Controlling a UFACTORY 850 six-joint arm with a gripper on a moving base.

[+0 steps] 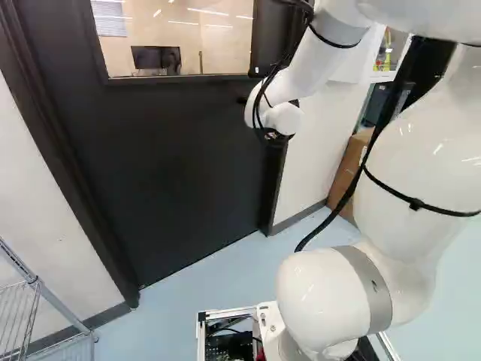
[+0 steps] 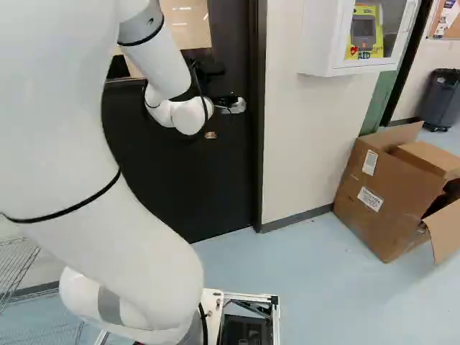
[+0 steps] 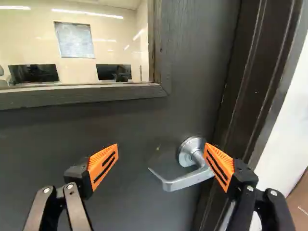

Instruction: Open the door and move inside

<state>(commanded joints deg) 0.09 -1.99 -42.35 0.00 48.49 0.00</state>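
i have the arm reaching ahead to the dark door [image 1: 173,150], which sits closed in its frame [image 2: 260,144]. my gripper [image 2: 218,118] is up near the door's latch-side edge, facing its surface. the two fingers are spread wide, orange pads [image 3: 103,164] well apart, and i have hold of nothing. the silver lever handle [image 3: 183,182] is on the door close to that same latch-side edge, below the corner of the door's window [image 3: 72,45]. its free end points toward the door's middle and lies ahead of the gap between my fingers, while the finger on the frame side overlaps the bend of the lever in the wrist view; i can't tell whether that finger touches it. through the door's window i see two dark monitors [image 3: 33,73] and a window blind [image 3: 74,40]. beside the door on the latch side is a pale wall [image 2: 295,144], with a white cabinet [image 2: 327,43] mounted on it holding a yellow device [image 2: 364,32]. farther from the door on that side, an open cardboard box [image 2: 381,194] stands on the pale blue floor [image 2: 309,287], and a dark bin [image 2: 440,100] is beyond it. on the door's other side, a wire rack [image 1: 37,301] stands near the wall.
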